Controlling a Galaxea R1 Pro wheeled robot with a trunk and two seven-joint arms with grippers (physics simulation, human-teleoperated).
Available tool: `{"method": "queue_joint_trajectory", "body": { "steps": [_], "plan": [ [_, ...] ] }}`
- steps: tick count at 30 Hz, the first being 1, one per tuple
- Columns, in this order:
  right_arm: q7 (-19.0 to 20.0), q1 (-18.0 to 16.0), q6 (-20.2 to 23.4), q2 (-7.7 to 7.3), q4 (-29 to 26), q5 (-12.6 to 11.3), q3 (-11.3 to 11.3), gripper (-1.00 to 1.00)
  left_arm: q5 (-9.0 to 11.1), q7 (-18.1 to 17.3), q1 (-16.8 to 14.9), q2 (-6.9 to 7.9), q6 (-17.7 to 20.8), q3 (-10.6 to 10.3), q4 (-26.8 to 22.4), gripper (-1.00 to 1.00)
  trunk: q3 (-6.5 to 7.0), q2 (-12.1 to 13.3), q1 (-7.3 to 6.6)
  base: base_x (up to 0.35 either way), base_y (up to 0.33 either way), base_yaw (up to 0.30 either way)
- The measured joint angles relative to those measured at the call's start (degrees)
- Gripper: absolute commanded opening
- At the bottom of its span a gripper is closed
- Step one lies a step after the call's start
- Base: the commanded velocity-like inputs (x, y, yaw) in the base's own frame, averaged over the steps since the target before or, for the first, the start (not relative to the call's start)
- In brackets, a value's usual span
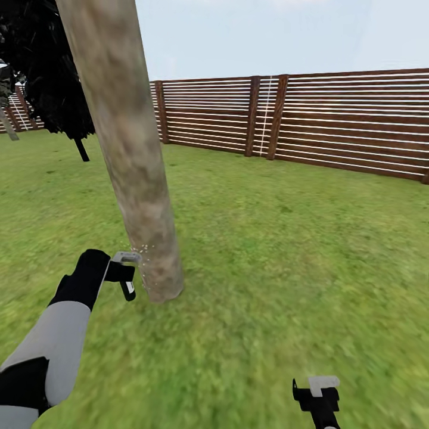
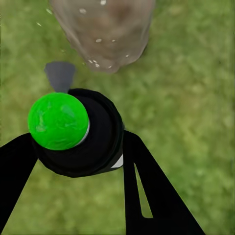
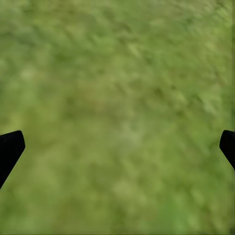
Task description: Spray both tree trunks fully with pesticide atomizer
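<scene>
In the garden, one tree's trunk (image 1: 128,149), thick with mottled grey-brown bark, rises from the grass floor (image 1: 268,256) just ahead of me. My left gripper (image 1: 122,269) sits low beside the trunk's base, shut on the pesticide atomizer (image 1: 127,288). Through the left wrist view, the atomizer (image 2: 98,142) is a dark round body with a green top, held between my black fingers (image 2: 147,186). Its grey nozzle points at the trunk (image 2: 103,29), where white droplets speckle the bark. My right gripper (image 1: 319,396) hangs open over bare grass (image 3: 117,98).
A brown fence of horizontal slats (image 1: 333,119) closes the lawn at the back and right. A dark narrow tree (image 1: 53,77) stands behind the trunk at the far left. Open grass stretches to the right of the trunk.
</scene>
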Motion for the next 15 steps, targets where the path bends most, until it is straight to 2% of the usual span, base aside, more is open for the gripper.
{"method": "queue_joint_trajectory", "body": {
  "steps": [4, 8, 15],
  "plan": [
    [-0.01, 0.0, -0.01, 0.0, 0.0, 0.0, 0.01, 1.0, -0.06, 0.03, -0.02, 0.0, -0.02, -0.01, 0.0, -1.0, 0.0, 0.0, 0.01, -0.065, -0.056, 0.0],
    [-0.02, 0.0, -0.03, 0.0, 0.01, 0.0, 0.01, 1.0, 0.02, 0.04, -0.1, -0.08, -0.04, -0.02, 0.01, -1.0, 0.0, 0.0, 0.0, -0.09, -0.234, 0.0],
    [-0.02, 0.0, -0.02, 0.0, 0.01, 0.0, 0.01, 1.0, -0.02, 0.05, -0.08, -0.08, -0.02, -0.01, 0.01, -1.0, 0.0, 0.0, -0.03, 0.187, -0.21, 0.0]
  ]
}}
